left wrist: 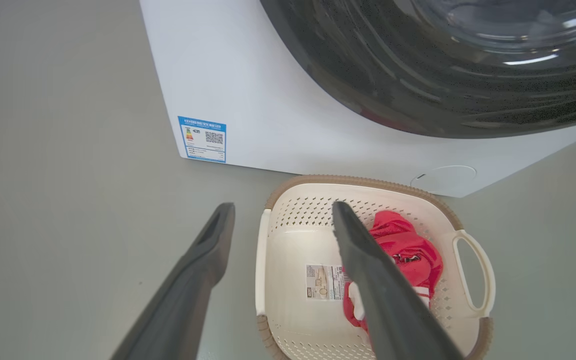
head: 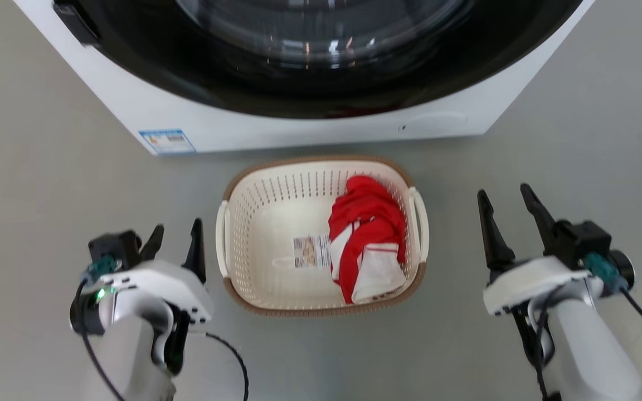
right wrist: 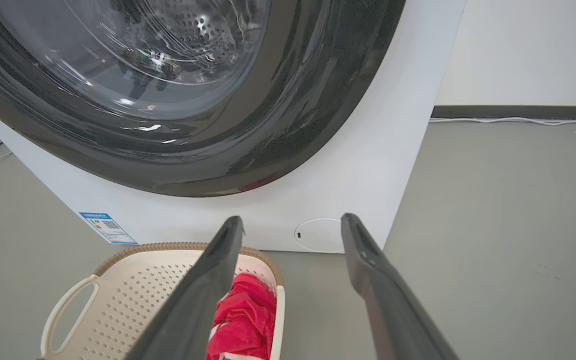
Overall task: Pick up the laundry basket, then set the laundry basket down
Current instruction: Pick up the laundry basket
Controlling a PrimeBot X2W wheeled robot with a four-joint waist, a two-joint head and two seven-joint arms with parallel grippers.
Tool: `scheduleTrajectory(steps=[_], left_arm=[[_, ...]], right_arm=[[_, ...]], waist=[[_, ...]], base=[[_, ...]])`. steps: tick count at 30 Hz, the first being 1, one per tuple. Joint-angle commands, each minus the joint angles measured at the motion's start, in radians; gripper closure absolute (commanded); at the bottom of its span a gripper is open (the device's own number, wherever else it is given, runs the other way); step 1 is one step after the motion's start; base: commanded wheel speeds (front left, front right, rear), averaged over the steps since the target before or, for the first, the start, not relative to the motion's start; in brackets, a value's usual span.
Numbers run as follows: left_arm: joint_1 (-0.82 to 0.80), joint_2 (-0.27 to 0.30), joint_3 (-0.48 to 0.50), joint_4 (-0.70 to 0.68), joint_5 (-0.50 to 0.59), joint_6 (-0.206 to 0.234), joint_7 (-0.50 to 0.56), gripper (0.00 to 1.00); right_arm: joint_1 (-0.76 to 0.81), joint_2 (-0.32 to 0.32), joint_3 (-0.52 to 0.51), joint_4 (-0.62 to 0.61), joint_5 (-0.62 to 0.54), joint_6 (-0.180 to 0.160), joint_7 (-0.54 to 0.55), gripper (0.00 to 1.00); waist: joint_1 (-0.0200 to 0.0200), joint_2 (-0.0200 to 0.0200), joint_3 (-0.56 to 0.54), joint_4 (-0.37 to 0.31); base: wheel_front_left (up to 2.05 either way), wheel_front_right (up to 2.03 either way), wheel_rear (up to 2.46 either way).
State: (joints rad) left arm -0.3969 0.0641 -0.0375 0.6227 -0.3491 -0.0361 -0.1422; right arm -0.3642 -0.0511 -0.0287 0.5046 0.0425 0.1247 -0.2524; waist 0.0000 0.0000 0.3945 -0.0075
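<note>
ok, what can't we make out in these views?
- Label in the basket: print too small in head view; left wrist view, a finger of the left gripper covers its right edge.
- Red and white cloth: bunched up, garment type unclear.
- Washing machine: top cut off by the upper edge, every view.
- Blue sticker: text too small.
- Drum contents: glare on the door glass, right wrist view.
- Basket's near end: cut by the bottom edge in wrist views.

The washing machine point(head: 298, 128) is running off the head view's top edge. Print on its blue sticker point(head: 167, 141) and on the paper label point(head: 311, 252) is showing too small to read. The red-and-white garment point(head: 366, 239) is covering the right side of the laundry basket point(head: 254, 223) floor. In the right wrist view the bottom edge is cutting the basket off, and a finger point(right wrist: 193, 300) of the right pincer point(right wrist: 292, 219) is hiding part of it.
</note>
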Motion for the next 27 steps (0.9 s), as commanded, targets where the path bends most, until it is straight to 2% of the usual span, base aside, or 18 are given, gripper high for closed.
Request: scheduleTrajectory(steps=[1, 17, 27], left_arm=[[-0.065, 0.016, 0.016, 0.024, 0.009, -0.007, -0.008, 0.00], [-0.344, -0.010, -0.051, 0.377, -0.014, -0.006, -0.047, 0.00], [-0.439, -0.013, -0.085, 0.511, -0.027, 0.004, -0.084, 0.00]], right_arm=[[-0.057, 0.001, 0.030, 0.031, -0.001, 0.006, -0.009, 0.00], [-0.287, 0.001, 0.040, 0.348, -0.004, 0.006, -0.009, 0.00], [-0.329, 0.001, 0.070, 0.376, 0.020, 0.006, -0.009, 0.00]], waist=[[0.0000, 0.0000, 0.063, 0.006], [0.0000, 0.0000, 0.247, 0.033], [0.0000, 0.0000, 0.317, 0.020]], base=[[0.00, 0.00, 0.00], [0.00, 0.00, 0.00], [0.00, 0.00, 0.00]])
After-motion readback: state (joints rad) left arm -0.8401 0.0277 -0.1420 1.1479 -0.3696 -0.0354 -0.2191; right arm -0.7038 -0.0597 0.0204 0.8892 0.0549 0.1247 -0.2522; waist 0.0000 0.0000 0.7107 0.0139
